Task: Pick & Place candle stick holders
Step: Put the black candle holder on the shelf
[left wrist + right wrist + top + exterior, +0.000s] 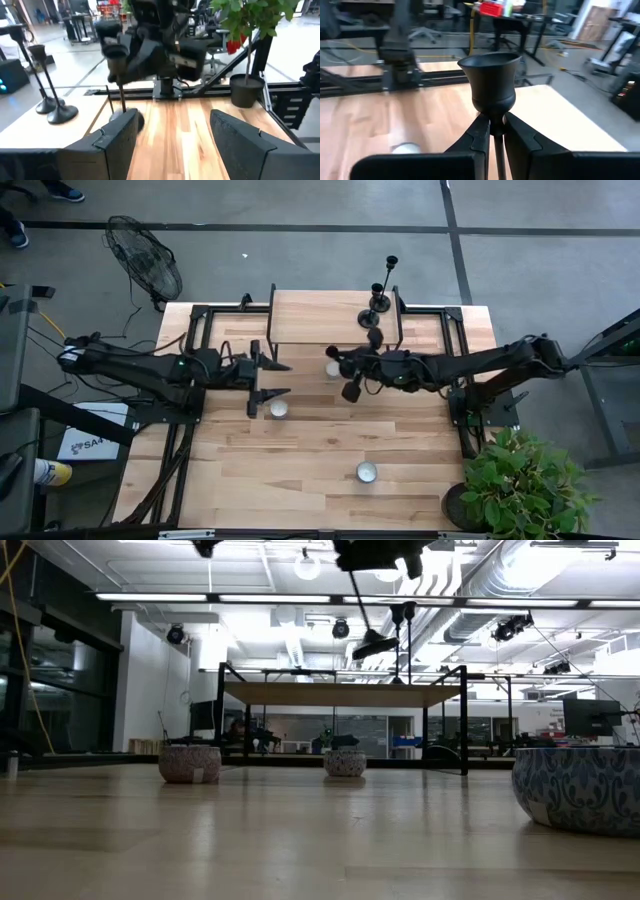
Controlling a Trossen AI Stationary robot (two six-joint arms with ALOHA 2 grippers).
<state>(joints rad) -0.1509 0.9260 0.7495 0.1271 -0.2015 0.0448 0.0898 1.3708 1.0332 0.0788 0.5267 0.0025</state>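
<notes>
My right gripper (345, 365) is shut on a black candlestick (362, 608) held above the middle of the table. Its cup (490, 80) shows just past my fingers, and its round base (375, 643) hangs lower. Two more black candlesticks, a tall one (383, 285) and a shorter one (372, 319), stand on their bases on the raised wooden shelf (320, 315) at the far edge. They also show in the left wrist view (52, 107). My left gripper (275, 379) is open and empty, left of the held candlestick and facing it. My right gripper pinches the candlestick's thin stem (496, 127) between its two fingers, just below the cup. The fingers come from the table's right side. The candlestick is lifted clear of the table and tilted, with its base (127, 117) lowest.
Three small round patterned bowls sit on the table: one near my left gripper (278, 408), one under the right gripper (331, 368) and one toward the near edge (366, 472). A potted plant (520, 490) stands at the near right corner. Black frame rails (195, 330) flank the shelf.
</notes>
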